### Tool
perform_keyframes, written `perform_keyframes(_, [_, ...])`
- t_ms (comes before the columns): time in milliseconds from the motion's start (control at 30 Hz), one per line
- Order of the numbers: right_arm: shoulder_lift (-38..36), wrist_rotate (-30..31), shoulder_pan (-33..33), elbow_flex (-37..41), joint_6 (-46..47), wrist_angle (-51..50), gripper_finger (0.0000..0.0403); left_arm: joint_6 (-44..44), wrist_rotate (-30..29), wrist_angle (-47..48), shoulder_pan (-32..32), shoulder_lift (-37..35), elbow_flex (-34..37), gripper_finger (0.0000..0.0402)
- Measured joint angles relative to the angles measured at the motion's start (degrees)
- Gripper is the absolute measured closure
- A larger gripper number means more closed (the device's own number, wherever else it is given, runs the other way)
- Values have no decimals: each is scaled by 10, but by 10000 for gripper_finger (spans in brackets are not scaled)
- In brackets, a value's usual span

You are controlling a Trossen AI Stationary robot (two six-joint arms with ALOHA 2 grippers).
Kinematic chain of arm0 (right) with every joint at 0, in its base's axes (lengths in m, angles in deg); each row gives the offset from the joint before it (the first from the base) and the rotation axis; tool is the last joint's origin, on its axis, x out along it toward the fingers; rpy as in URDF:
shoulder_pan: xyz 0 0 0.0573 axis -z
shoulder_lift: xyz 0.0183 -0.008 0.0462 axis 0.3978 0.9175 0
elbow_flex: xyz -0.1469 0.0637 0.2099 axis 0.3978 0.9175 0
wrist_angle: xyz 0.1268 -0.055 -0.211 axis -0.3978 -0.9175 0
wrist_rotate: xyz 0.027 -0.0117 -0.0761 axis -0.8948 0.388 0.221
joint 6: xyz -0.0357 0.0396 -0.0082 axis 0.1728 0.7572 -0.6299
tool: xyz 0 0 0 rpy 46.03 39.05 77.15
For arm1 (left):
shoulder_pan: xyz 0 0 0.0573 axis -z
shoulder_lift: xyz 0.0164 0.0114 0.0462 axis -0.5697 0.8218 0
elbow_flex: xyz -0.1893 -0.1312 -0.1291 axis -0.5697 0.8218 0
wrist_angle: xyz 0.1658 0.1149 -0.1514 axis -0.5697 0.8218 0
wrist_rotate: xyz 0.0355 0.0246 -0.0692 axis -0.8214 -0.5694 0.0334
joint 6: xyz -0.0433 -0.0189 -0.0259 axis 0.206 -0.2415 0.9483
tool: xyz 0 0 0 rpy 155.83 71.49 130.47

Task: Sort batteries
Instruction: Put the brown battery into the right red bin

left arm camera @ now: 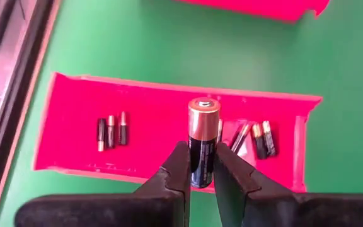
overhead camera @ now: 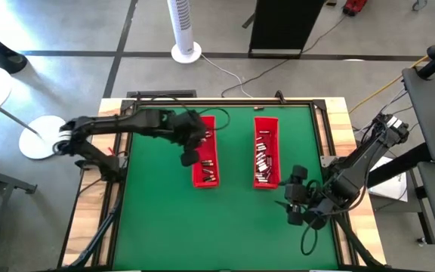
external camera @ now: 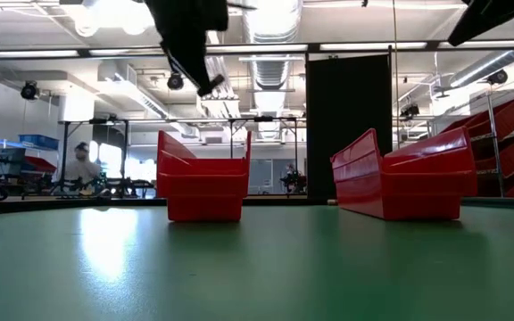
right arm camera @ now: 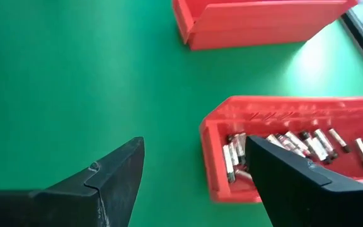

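Observation:
Two long red trays lie on the green mat: the left tray (overhead camera: 206, 162) (left arm camera: 156, 120) and the right tray (overhead camera: 266, 151) (right arm camera: 282, 113). Small batteries (left arm camera: 111, 131) lie on the left tray's floor in two little groups. Several more batteries (right arm camera: 298, 145) lie heaped in the right tray. My left gripper (overhead camera: 190, 156) (left arm camera: 200, 161) hovers above the left tray, shut on a black-and-copper battery (left arm camera: 203, 135). My right gripper (overhead camera: 299, 205) (right arm camera: 194, 167) stands open near the table's near right corner, just short of the right tray's near end, with nothing between its fingers. My left gripper pinches the battery's black lower part (left arm camera: 201, 165) between its two fingertips, one on each side. The fingers slant down from the table's left. The battery lies along the fingers, its copper end (left arm camera: 203, 110) sticking out past them, lifted clear above the left tray.
Bare green mat (overhead camera: 202, 227) spreads across the near half of the table and between the two trays. A raised dark frame and a wooden border (overhead camera: 112, 113) run round the mat. In the low view both trays (external camera: 203, 183) (external camera: 409, 178) stand as upright walls.

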State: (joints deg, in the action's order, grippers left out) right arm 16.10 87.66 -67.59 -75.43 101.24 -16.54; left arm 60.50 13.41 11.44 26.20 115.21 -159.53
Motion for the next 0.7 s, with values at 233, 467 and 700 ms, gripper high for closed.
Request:
perform_keyframes(233, [0,-20,-18,0,18,-9,137,-31,27,18,0,92,-20,375])
perform_keyframes(467, [0,-20,-21,0,18,-17,128,-32,31,-1,0,156,-12,374])
perform_keyframes(700, [0,-19,-21,1,19,-17,130,-32,31,-11,0,208,-12,374])
